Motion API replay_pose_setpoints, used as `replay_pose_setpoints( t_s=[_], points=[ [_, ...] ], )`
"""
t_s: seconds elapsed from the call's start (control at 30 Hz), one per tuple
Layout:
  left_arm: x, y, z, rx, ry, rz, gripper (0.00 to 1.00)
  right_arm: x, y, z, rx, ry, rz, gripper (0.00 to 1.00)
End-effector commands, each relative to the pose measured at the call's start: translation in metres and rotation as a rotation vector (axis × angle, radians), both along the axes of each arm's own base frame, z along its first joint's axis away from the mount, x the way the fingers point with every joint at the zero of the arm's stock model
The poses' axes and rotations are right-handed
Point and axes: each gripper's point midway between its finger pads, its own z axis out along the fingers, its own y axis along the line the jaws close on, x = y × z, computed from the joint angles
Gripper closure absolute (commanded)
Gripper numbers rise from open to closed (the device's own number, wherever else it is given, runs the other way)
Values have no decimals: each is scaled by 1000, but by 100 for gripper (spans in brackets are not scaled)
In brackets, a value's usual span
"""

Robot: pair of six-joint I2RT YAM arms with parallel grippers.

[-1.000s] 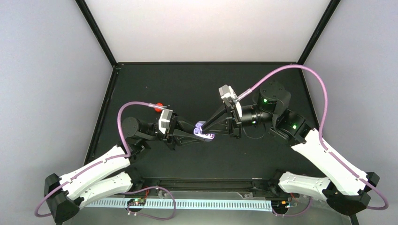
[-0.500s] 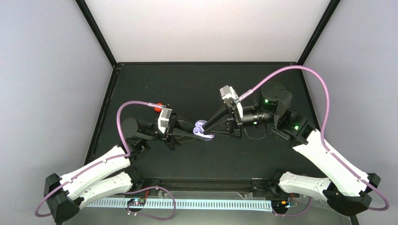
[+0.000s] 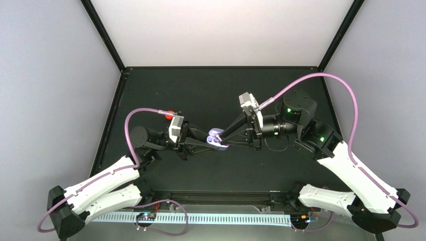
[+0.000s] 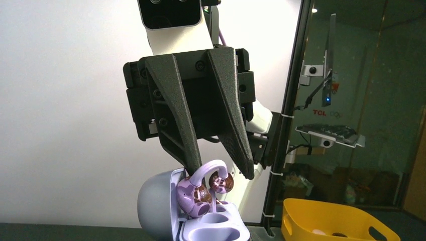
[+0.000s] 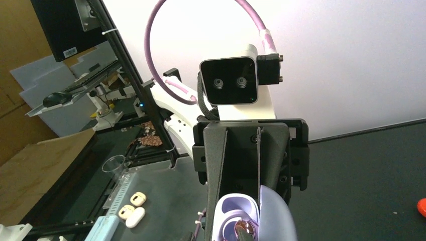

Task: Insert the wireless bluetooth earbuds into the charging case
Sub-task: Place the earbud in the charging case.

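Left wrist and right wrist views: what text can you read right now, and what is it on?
"TCL": dark panel in the background, left wrist view; the fainter letters after it are too blurred to read.
White sticker on the black monitor, right wrist view: print too small to read.
Nothing else legible.

Open lavender charging case (image 5: 275, 217) in the left gripper's (image 5: 251, 197) black fingers (image 5: 223, 165), one earbud (image 5: 244, 229) in its tray
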Motion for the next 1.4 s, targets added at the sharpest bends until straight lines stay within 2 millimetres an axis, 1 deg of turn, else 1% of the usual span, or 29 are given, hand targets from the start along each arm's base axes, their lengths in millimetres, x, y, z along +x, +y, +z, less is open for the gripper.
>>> replay_pose_setpoints(
  t_s=[0.0, 0.33, 0.6, 0.77, 0.83, 0.9, 1.0, 1.1, 1.27, 1.37],
  points=[
    [-6, 5, 12, -43, -30, -3, 98, -1, -5, 4, 4, -25, -29, 78],
    [-3, 4, 9, -34, -20, 5, 98, -1, -11, 3, -1, -34, -52, 78],
    [-2, 4, 8, -34, -16, 10, 98, 2, -12, -1, -16, -33, -76, 78],
    [1, 3, 5, -26, -12, 27, 98, 3, -14, 2, -15, -30, -91, 77],
    [3, 3, 3, -21, -12, 44, 98, 4, -16, 7, -16, -23, -108, 75],
    [5, 3, 2, -16, -15, 63, 98, 4, -18, 12, -22, -13, -120, 71],
    [7, 3, 0, -10, -17, 75, 98, 6, -21, 14, -36, 5, -147, 66],
    [7, 4, 1, -13, -20, 78, 99, 8, -26, 14, -49, 13, -180, 63],
    [11, 3, -2, -1, -15, 102, 98, 16, -27, 13, -99, 59, -227, 64],
    [16, 2, -5, 14, -14, 130, 98, 22, -26, 8, -167, 105, -257, 68]
  ],
)
